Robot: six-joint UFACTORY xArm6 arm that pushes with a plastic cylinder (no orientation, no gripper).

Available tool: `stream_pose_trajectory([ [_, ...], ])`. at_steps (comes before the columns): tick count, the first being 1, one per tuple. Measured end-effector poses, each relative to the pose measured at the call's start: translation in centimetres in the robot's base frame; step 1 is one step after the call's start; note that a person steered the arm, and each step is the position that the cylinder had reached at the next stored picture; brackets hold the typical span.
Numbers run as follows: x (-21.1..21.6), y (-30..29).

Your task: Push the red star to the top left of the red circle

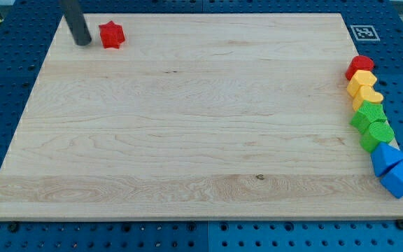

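Observation:
The red star (111,35) lies near the top left corner of the wooden board (187,140). My tip (83,42) rests on the board just to the left of the red star, a small gap apart from it. The red circle (359,66) sits at the board's right edge, at the top of a column of blocks, far from the star.
Below the red circle along the right edge run a yellow block (362,82), a yellow heart (367,97), a green star (368,115), a green block (377,134), and two blue blocks (385,157) (401,177). A fiducial tag (361,32) marks the top right corner.

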State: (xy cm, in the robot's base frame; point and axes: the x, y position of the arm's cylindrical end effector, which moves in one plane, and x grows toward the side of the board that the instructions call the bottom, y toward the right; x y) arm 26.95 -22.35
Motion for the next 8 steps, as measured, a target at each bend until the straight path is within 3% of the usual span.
stream_pose_trajectory([
  [3, -0.8, 8.0],
  [8, -0.8, 15.5],
])
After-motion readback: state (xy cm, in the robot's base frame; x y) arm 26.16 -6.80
